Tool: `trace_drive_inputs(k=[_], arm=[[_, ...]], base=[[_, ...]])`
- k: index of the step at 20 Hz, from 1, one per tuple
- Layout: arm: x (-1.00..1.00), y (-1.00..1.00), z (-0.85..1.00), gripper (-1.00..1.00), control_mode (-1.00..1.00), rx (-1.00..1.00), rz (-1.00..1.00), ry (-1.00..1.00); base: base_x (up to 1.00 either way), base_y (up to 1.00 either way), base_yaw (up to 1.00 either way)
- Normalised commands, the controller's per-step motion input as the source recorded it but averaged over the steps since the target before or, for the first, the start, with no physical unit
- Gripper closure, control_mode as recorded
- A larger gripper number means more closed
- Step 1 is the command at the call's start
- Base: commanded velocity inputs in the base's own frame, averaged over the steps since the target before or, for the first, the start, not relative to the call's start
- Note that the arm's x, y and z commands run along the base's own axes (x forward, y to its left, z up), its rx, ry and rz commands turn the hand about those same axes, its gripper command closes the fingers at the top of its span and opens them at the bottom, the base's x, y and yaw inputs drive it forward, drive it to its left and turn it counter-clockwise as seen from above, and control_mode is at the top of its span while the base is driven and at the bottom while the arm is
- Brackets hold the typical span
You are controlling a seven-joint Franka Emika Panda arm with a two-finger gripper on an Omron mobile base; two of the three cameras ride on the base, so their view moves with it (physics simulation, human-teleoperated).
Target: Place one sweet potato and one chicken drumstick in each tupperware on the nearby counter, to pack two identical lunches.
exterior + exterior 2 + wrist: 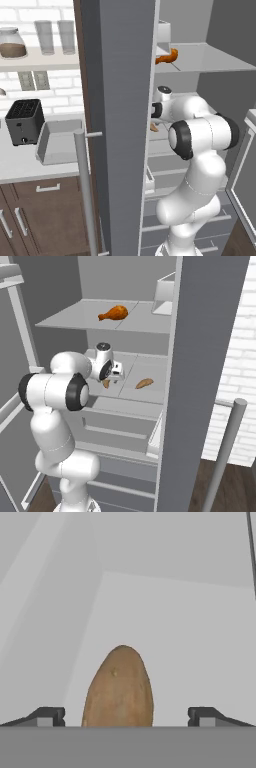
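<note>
I have the gripper [121, 716] spread wide inside the fridge, a sweet potato [119, 687] lying on the middle shelf [150, 368] between its fingers (not gripped). One drumstick [114, 313] sits on the shelf above; a tupperware [57, 142] waits on the counter [20, 162].

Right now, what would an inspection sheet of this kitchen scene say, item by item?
Surface: pale counter at left; fridge shelves ahead of the arm.
Job's things: one tupperware on the counter, nothing in it. A chicken drumstick lies on the upper shelf. One sweet potato lies between the claw's fingers; another sweet potato lies on the same shelf, to the right.
Clutter: black toaster beside the tupperware; a jar and two glasses on the wall shelf.
Grippers: claw open, a finger on either side of the potato, no contact seen.
Cables: nothing seen.
Surroundings: open fridge door, white brick wall.
</note>
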Motion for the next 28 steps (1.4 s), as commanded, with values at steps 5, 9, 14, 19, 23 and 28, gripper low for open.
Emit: trace_drive_inputs(k=[5,9,14,19,23,28], arm=[[0.0,0.25,-0.38,1.0,-1.0,0.0,0.0,0.0],[0.0,0.08,-0.25,1.0,-1.0,0.0,0.0,0.0],[-0.04,-0.04,-0.04,1.0,-1.0,0.03,0.01,0.08],[-0.71,0.0,0.25,1.0,-1.0,0.0,0.0,0.02],[-1.0,0.0,0.74,1.0,-1.0,0.0,0.0,-0.05],[-1.0,0.0,0.84,1.0,-1.0,0.0,-0.02,-0.01]], base=[[0.0,0.0,0.0],[0.0,0.0,0.0],[0.0,0.0,0.0],[0.0,0.0,0.0],[0.0,0.0,0.0],[0.0,0.0,0.0]])
